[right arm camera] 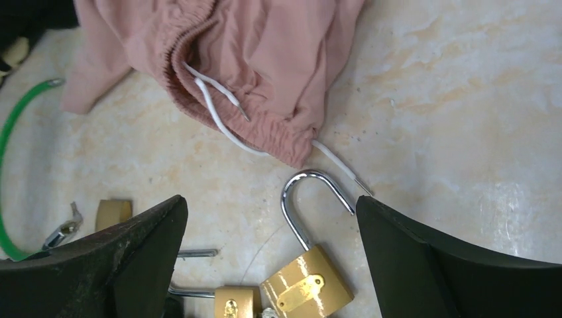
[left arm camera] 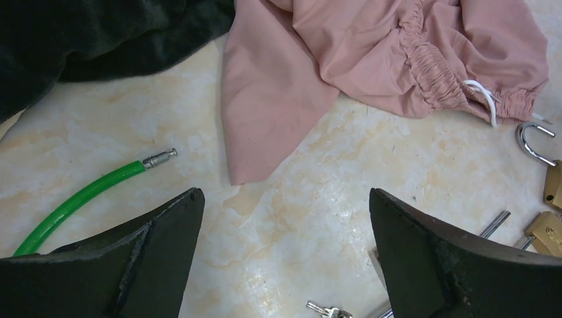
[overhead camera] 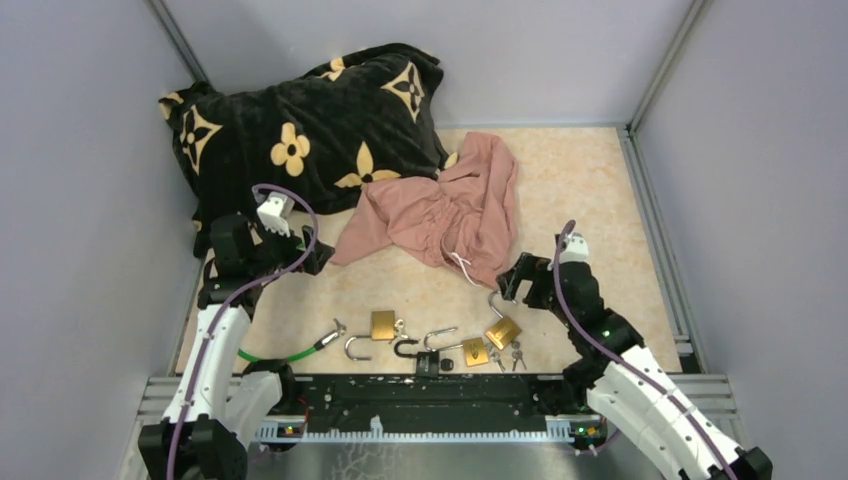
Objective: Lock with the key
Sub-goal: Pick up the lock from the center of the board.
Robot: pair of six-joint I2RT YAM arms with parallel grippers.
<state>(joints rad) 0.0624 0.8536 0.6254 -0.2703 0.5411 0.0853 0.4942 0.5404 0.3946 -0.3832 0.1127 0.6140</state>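
Several padlocks lie near the table's front edge. A brass padlock point(overhead camera: 503, 331) with its shackle swung open lies just below my right gripper point(overhead camera: 515, 280). In the right wrist view that padlock point(right arm camera: 308, 288) sits between and below the open fingers, and my right gripper point(right arm camera: 270, 199) is empty. A smaller brass padlock point(right arm camera: 235, 301) lies beside it. Keys point(overhead camera: 517, 355) lie by these locks. My left gripper point(overhead camera: 312, 257) hovers open and empty over bare table; in its wrist view point(left arm camera: 285, 193) a small key bunch point(left arm camera: 328, 309) shows at the bottom edge.
A pink garment point(overhead camera: 445, 215) and a black flowered pillow point(overhead camera: 300, 130) fill the back. A green cable lock point(overhead camera: 290, 353) lies front left. Another brass padlock point(overhead camera: 383, 324) and a black padlock point(overhead camera: 427, 362) sit along the front.
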